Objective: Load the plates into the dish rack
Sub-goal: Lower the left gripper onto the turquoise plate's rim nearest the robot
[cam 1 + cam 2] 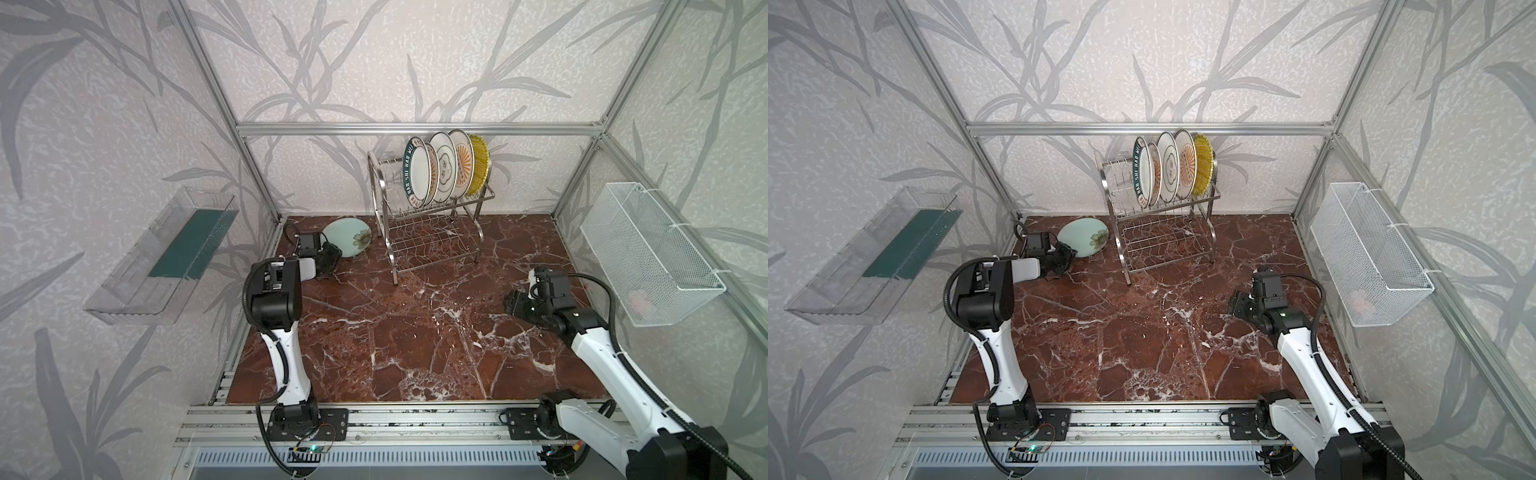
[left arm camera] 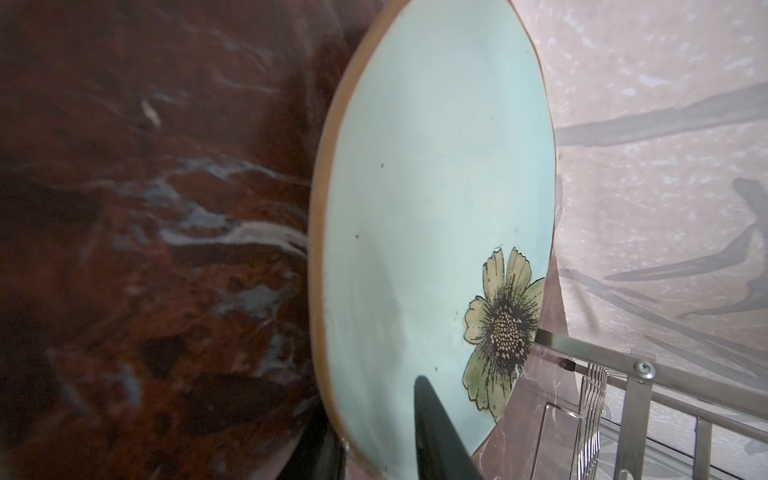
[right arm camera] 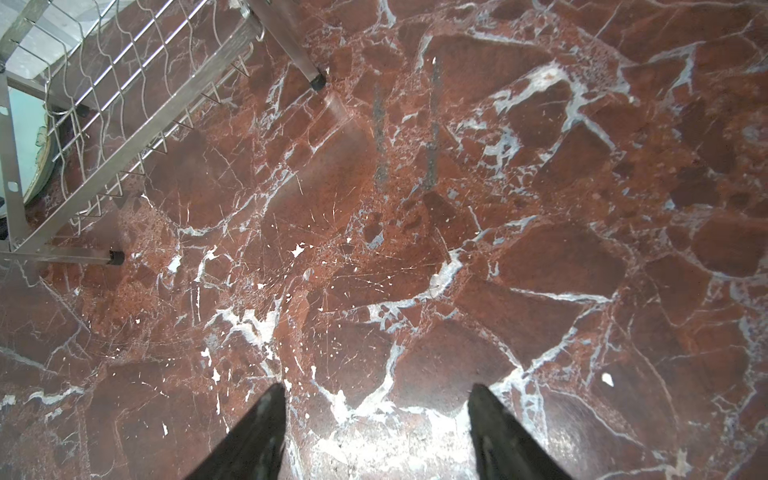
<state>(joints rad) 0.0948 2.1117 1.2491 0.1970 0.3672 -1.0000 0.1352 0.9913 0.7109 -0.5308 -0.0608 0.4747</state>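
The pale mint plate with a flower (image 1: 349, 235) (image 1: 1084, 237) (image 2: 436, 187) sits tilted at the back left of the marble table, just left of the dish rack (image 1: 432, 232) (image 1: 1167, 237). My left gripper (image 1: 332, 253) (image 2: 374, 415) is closing on its near rim, one finger on the face and the other under the edge. Several plates stand upright in the rack's upper tier, from the teal lettered one (image 1: 415, 172) to the yellow ribbed one (image 1: 480, 166). My right gripper (image 1: 509, 305) (image 3: 376, 388) hovers open over bare marble at the right, holding nothing.
A clear plastic tray (image 1: 162, 257) hangs on the left wall and a white mesh basket (image 1: 648, 253) on the right wall. The rack's lower tier (image 3: 124, 83) holds nothing. Aluminium frame posts stand at the back corners.
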